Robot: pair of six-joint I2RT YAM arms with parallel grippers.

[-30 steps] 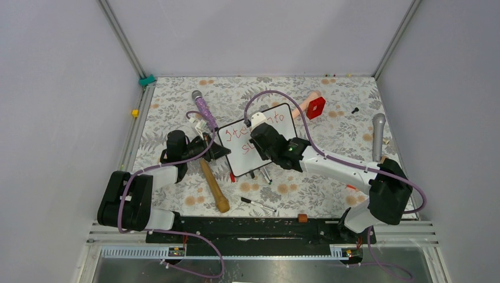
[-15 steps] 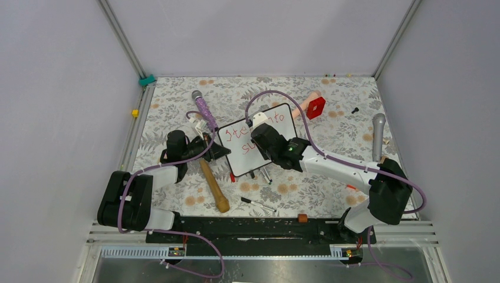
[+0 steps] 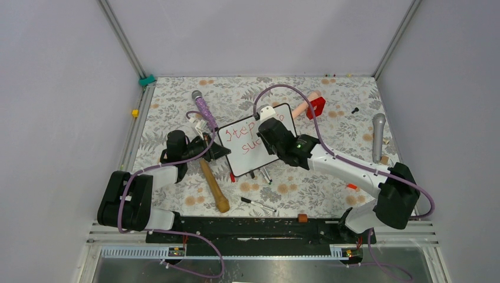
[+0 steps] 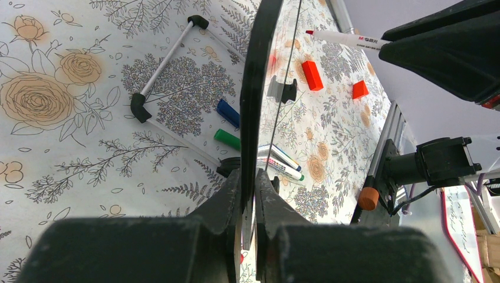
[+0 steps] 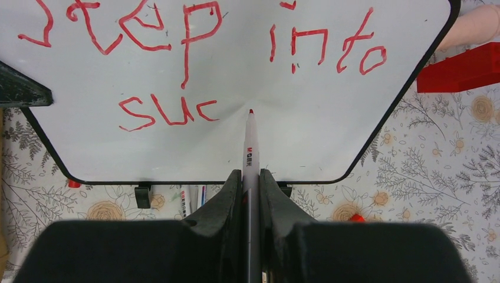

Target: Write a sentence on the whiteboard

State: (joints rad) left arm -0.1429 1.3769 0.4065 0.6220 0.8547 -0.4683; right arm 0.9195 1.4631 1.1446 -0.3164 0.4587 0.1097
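R claw [image 5: 250, 177] shifted right, pinching M&G marker [image 5: 250, 147], sentence [image 5: 187, 53] "step into suc", L claw [image 4: 249, 177] pinching whiteboard [image 4: 255, 88]

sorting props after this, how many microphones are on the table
2. The purple microphone lies just beyond the whiteboard's left edge; the grey microphone lies near the table's right edge. Another could be hidden.
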